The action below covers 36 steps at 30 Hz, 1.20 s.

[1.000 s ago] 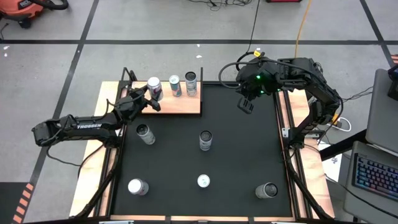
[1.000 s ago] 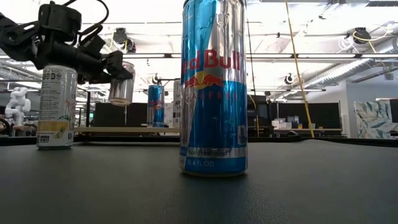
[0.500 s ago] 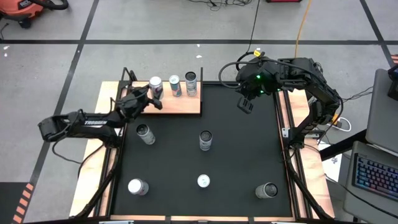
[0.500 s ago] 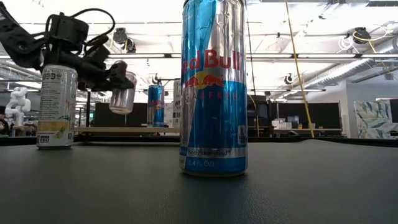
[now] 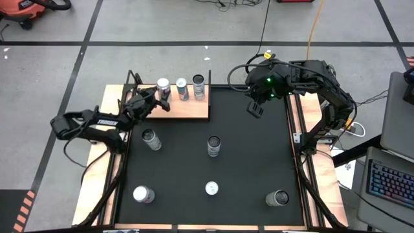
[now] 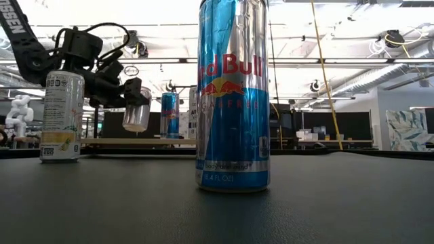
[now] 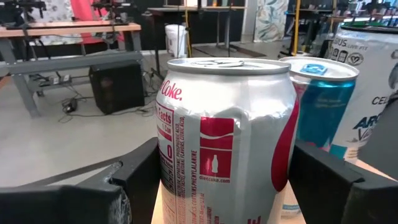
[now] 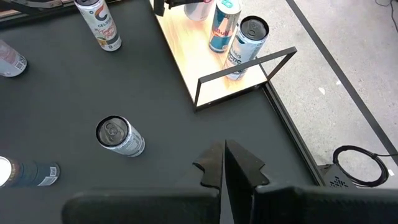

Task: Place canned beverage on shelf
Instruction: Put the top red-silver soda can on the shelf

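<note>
From above, the left gripper (image 5: pixel 155 102) reaches over the near-left part of the shelf (image 5: pixel 187 109), its fingers clamped on a silver Coke can (image 5: pixel 163 88). That can stands in a row with a blue can (image 5: pixel 182 88) and a white can (image 5: pixel 198 85) along the shelf's back edge. The right gripper (image 5: pixel 256 109) hangs over the black mat (image 5: pixel 246 162) near its far right corner, well apart from the shelf. Five more cans stand scattered on the mat.

At worktop height, a tall Red Bull can (image 6: pixel 232 95) fills the middle of the scene, with a pale Celsius can (image 6: pixel 62 116) off to one side. Behind them the left gripper (image 6: pixel 129 102) holds the Coke can (image 6: pixel 136 108) just above the shelf board (image 6: pixel 135 141); whether it touches the wood I cannot tell.

From the left wrist, the Coke can (image 7: pixel 227 137) sits upright between the two dark fingers (image 7: pixel 140 180), the blue can (image 7: pixel 323 102) just beside it.

From the right wrist, that gripper's fingers (image 8: pixel 214 165) are pressed together, holding nothing, above the mat (image 8: pixel 174 143), with the shelf (image 8: pixel 205 68) beyond.
</note>
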### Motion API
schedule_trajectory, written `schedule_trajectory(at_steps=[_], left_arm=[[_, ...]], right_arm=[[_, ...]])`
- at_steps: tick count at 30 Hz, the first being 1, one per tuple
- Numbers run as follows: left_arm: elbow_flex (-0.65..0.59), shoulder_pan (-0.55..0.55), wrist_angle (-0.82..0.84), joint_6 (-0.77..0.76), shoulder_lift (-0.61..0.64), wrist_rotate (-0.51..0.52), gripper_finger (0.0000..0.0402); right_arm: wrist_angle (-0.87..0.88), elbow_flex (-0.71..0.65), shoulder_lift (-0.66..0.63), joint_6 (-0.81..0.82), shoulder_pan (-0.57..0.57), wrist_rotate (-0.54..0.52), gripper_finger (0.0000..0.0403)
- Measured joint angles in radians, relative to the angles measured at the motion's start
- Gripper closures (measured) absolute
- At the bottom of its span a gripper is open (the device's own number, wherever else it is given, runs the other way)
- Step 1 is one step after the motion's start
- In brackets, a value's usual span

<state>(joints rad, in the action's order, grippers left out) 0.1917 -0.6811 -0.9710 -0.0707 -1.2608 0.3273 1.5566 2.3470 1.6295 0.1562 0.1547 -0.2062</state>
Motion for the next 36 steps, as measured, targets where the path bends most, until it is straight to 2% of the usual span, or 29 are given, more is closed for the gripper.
schedule_trajectory(at_steps=[17, 32, 36], left_arm=[[0.001, -0.065, -0.17, -0.002, -0.184, -0.092, 0.0118], [0.002, -0.092, -0.179, 0.0, -0.202, -0.172, 0.0118], [0.002, -0.092, -0.176, 0.006, -0.202, -0.171, 0.01]], right_arm=[[-0.002, 0.0, 0.0, -0.001, 0.0, 0.0, 0.0403], [-0.003, 0.0, 0.0, 0.0, 0.0, 0.001, 0.0403], [-0.003, 0.0, 0.0, 0.0, 0.0, 0.001, 0.0403]])
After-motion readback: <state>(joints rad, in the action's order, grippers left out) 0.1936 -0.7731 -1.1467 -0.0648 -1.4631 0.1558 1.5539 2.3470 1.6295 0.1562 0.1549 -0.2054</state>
